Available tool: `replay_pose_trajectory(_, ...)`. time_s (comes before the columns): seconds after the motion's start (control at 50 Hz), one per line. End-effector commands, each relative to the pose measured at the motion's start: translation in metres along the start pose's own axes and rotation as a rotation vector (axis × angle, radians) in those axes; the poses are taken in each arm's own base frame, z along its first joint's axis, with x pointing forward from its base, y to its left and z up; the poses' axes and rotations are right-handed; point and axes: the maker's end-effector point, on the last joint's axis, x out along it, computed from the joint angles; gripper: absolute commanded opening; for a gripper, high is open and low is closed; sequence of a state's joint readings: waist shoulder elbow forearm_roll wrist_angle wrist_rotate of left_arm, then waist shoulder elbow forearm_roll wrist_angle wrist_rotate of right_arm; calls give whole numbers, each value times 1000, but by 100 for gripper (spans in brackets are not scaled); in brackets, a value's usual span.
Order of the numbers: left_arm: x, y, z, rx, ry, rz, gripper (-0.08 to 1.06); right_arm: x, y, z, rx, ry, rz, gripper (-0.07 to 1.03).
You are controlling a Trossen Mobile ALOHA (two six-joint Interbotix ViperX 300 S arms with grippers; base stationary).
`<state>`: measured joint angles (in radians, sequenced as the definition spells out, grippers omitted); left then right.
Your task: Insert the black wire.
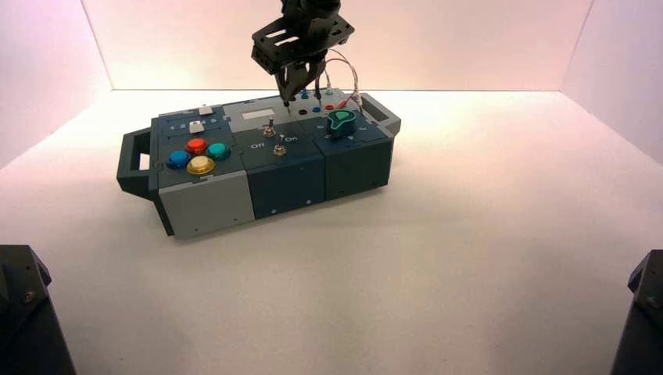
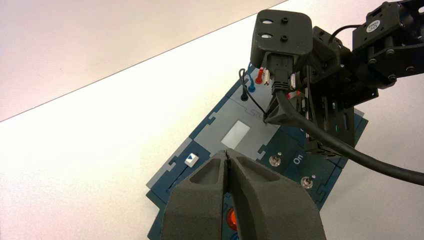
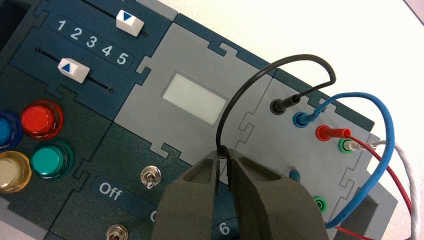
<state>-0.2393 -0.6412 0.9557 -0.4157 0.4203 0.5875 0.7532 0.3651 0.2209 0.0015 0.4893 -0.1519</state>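
Box [image 1: 258, 176]: one, multi-panelled, with a handle at each end, set on a pale table [image 1: 438, 273].

Slider panel [image 3: 85, 45]: numerals 1, 2, 3, 4, 5 printed in white in a row between two white sliders [image 3: 129, 23] [image 3: 73, 70], each cap marked with a blue triangle. One cap is set near the slot end on the side of the 5; the other is set about mid-slot.

Switch panel [image 1: 274, 148]: two metal toggle switches [image 3: 151, 177] [image 3: 117, 232]; "Off" and "On" lettered in white.

Knob [image 1: 342, 121]: green; a numeral 6 can be read beside the right gripper's fingers.

Buttons: red [image 3: 41, 119], blue [image 3: 7, 130], green [image 3: 51, 159], yellow [image 3: 14, 171], clustered.

Right arm: round white label [image 2: 373, 26] carried; wording too small to be read surely.

Black wire [image 3: 245, 90]: looped; one plug seated in the black socket [image 3: 276, 107] at a corner of the grey socket panel [image 3: 285, 140]; the other end clamped between the fingers of the right gripper [image 3: 222, 152], held over the box beside the pale window [image 3: 195, 99].

Adjacent leads: blue [image 3: 382, 165], red [image 3: 395, 180], white [image 3: 411, 185].

Left gripper [image 2: 227, 152]: idle, fingers together, raised clear of the box.
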Motion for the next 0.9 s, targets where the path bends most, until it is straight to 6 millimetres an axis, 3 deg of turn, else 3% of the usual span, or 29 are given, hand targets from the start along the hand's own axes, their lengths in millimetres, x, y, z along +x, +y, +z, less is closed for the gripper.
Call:
replay_pose_trajectory(0.02,-3,3,8,3,-26,12,-3,-10,0,15,-11,-39,-6,-2)
replay_pose_trajectory(0.54,-4,3,9,3,-29,13,-3,-23,-3,17,4,-72,-14,-2)
replay_pose_trajectory(0.9,-4,3,9,2,-31,15,-3,-33,-17,11,72,-163,-40,-2)
